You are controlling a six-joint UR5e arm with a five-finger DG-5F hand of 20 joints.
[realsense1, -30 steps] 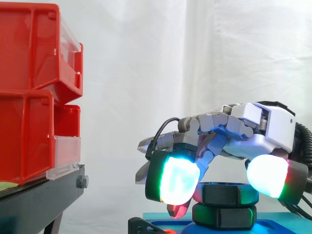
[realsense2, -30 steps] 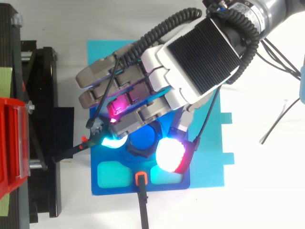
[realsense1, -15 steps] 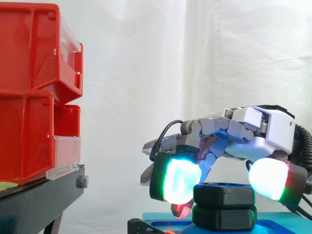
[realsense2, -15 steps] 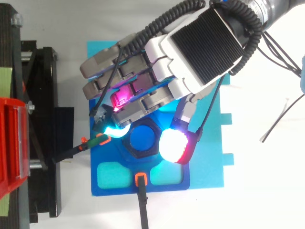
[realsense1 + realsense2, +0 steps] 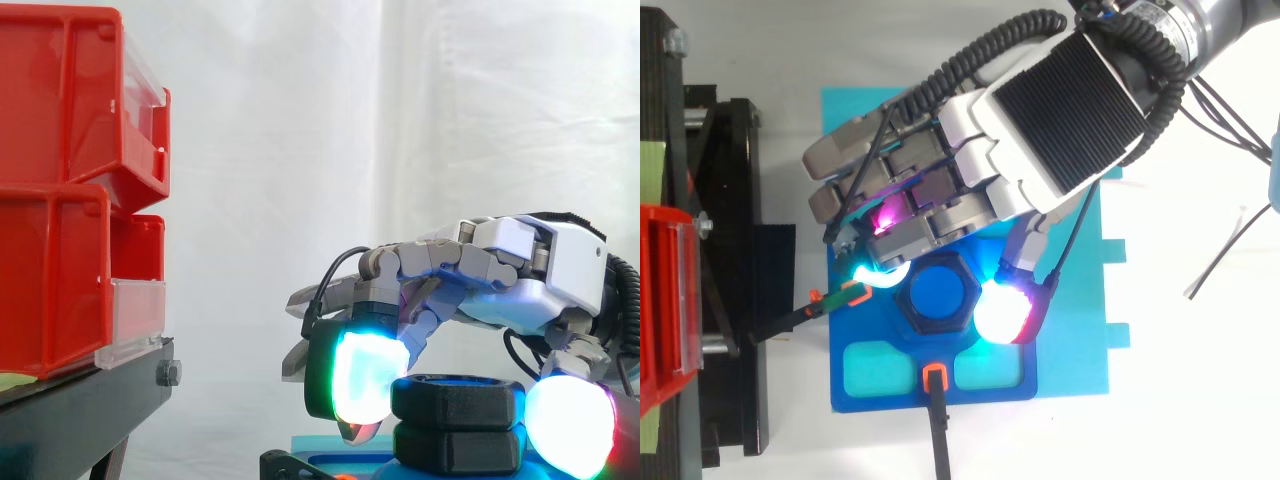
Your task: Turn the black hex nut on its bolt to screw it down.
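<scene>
The black hex nut [image 5: 937, 298] sat on its blue bolt [image 5: 938, 290] in the middle of a blue fixture plate [image 5: 880, 393], which lay on a cyan mat [image 5: 1085, 310]. The hand [image 5: 1040, 115] crouched over it from the nut's 1 o'clock with its fingers curled. It appeared to pinch the nut between a cyan-glowing pad [image 5: 876, 272] at the nut's 10 o'clock and a white-and-red pad [image 5: 1006, 312] at its 3 o'clock.

The nut looked rigid, thick and probably light, a moulded part rather than steel. Its flat faces offered the best purchase, so soft pads set on opposite flats ought to turn it more surely than pads set on corners. Its smooth sides might slip under a weak squeeze, and a tilted pull could bind the thread.

The side view gave heights. There the nut [image 5: 458, 398] stood directly over a second black hex piece [image 5: 458, 448], close upon it or touching, which could not be told. One pad [image 5: 362, 378] sat level with the nut, and the other sat lower, at its 4 o'clock. The top view gave the hex outline and the bolt's centre. Red bins [image 5: 60, 180] stood well apart at 9 o'clock.
</scene>
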